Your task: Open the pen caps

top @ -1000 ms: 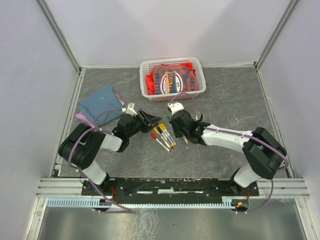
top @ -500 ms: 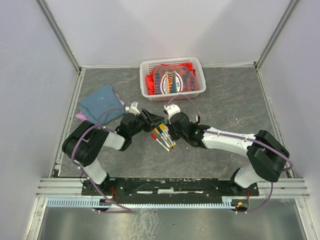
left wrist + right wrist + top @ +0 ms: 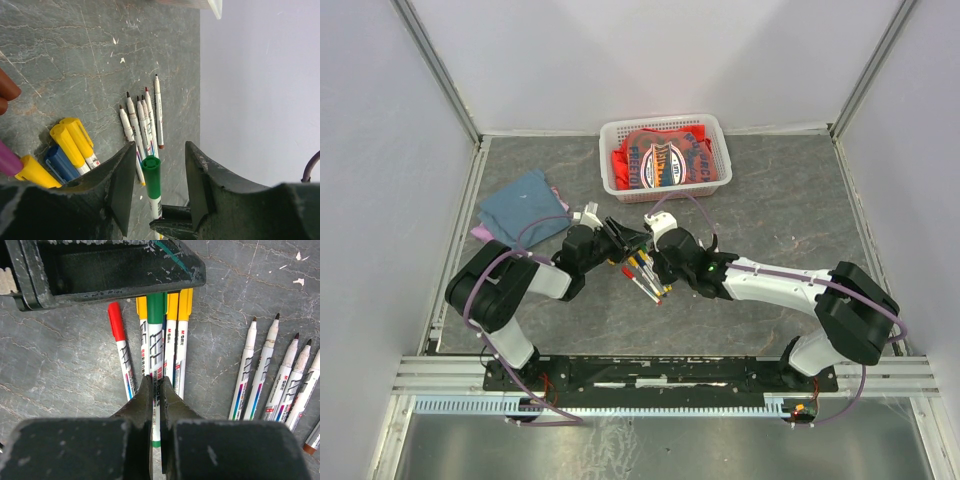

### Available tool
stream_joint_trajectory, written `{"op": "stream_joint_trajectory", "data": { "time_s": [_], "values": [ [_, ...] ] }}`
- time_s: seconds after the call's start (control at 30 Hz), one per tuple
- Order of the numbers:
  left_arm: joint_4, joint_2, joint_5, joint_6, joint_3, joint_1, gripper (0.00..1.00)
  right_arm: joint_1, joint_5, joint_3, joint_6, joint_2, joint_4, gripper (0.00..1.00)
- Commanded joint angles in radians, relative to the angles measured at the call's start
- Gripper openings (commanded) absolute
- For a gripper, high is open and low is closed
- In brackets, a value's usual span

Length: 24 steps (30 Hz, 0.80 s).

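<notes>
Green plastic pen cap (image 3: 156,307), seated on its white-barrelled marker pen (image 3: 155,357), is hidden at its 12 o'clock end under the left gripper (image 3: 160,160), whose jaws stand apart around it. The barrel is pinched by the right gripper (image 3: 156,390), which has been brought closer to the left one than a second ago.

Robot lab cell, white panel walls (image 3: 650,60), aluminium frame rails (image 3: 912,376)

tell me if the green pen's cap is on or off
On: the green cap sits on its white barrel, which the right gripper pinches. The left gripper flanks the cap, open.
</notes>
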Motion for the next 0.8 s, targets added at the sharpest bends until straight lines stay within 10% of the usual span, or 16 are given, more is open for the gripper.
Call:
{"op": "stream_joint_trajectory", "data": {
  "time_s": [0.0,0.77],
  "values": [
    [0.08,0.009,0.024,-0.033,0.019,-0.007,0.49,0.007,-0.005,0.03,0.001,-0.012,0.031,0.01],
    [0.149,0.04,0.055,-0.046,0.006,-0.019,0.27,0.006,0.03,0.047,-0.007,-0.009,0.019,0.01]
  ]
}}
